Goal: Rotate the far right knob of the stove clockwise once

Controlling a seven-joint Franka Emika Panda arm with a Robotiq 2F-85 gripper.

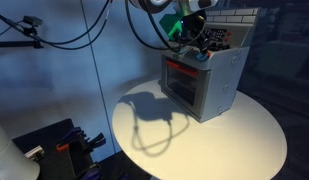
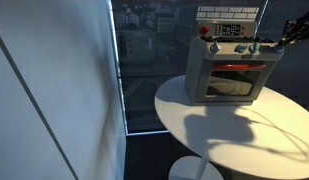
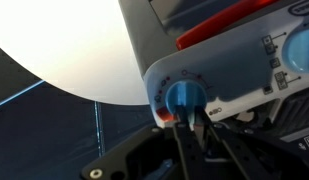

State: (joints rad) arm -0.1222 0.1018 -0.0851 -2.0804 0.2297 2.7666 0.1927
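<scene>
The stove (image 2: pixel 229 75) is a small grey toy oven with a red-handled door, standing on a round white table in both exterior views (image 1: pixel 209 85). Its far right knob (image 3: pixel 184 96) is light blue and sits at the end of the control panel, close in the wrist view. My gripper (image 3: pixel 190 122) has its two dark fingers pinched on this knob's ridge. In an exterior view the gripper (image 2: pixel 284 42) reaches in from the right at the end of the knob row. In an exterior view the knob shows at the gripper's tip.
The round white table (image 2: pixel 234 135) has a dark drop at its rim, which also shows in the wrist view (image 3: pixel 64 50). Another blue knob (image 3: pixel 299 48) sits further along the panel. Cables (image 1: pixel 94 30) hang from the arm. A window wall stands beside the table (image 2: pixel 144 60).
</scene>
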